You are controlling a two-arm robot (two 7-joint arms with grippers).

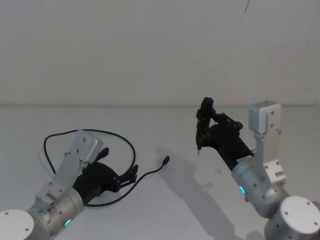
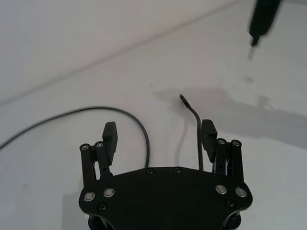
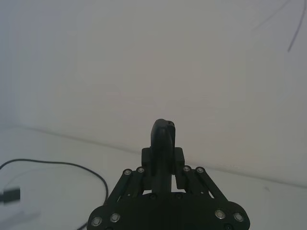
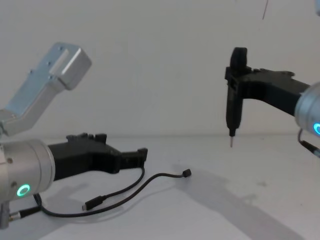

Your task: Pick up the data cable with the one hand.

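**Open Left Gripper Over the Data Cable**

Head view: The data cable is seen lying in a loose loop on the white counter, on the robot's left side. One small plug is pointed toward the middle of the counter. The left gripper is held low over the near part of the loop, and its fingers are spread wide. The right gripper is held up in the air, well apart from the cable.

Left wrist view: The left gripper is seen wide open. Two strands of the data cable are seen between its fingers. One strand is bent in a curve near the middle. The other is just beside one finger. Nothing is pinched.

Right wrist view: The right gripper is seen with its fingers closed, and a black screwdriver-like tool is held between them. A bit of the data cable is seen far off on the counter.

Chest view: The left gripper is seen just above the counter, with the data cable lying below and in front of it. Whether the fingers touch the cable cannot be told. The right gripper is seen high up, and a black screwdriver-like tool is held in it, pointing down.
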